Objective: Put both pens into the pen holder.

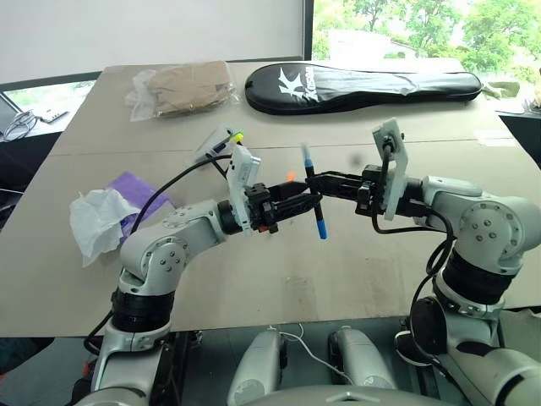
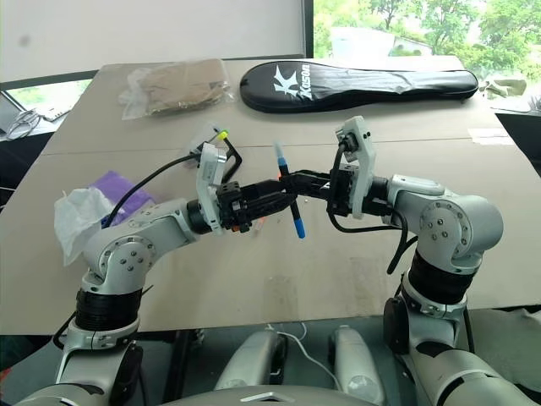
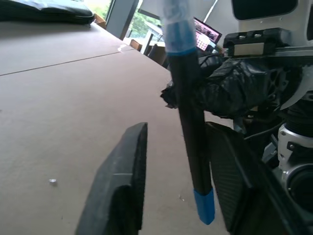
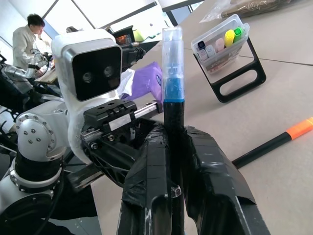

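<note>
The blue-capped pen (image 1: 314, 196) stands nearly upright above the table, with my right gripper (image 1: 315, 180) shut on its dark barrel; the grip shows close up in the right wrist view (image 4: 173, 134). My left gripper (image 1: 293, 205) reaches in from the opposite side. Its fingers (image 3: 124, 171) stand either side of the pen's lower barrel (image 3: 193, 147), and a gap is left at one finger. The orange-capped pen (image 4: 279, 142) lies flat on the table beneath the grippers. The pen holder (image 1: 218, 142) stands behind my left wrist with several markers inside, and its black loop frame (image 4: 240, 78) rests on the table.
A clear bag of brown stuff (image 1: 182, 87) and a long black racket case (image 1: 363, 85) lie at the far side of the table. A crumpled white tissue (image 1: 97, 220) and a purple pack (image 1: 135, 188) sit at the left. A person (image 4: 29, 39) is beyond the table.
</note>
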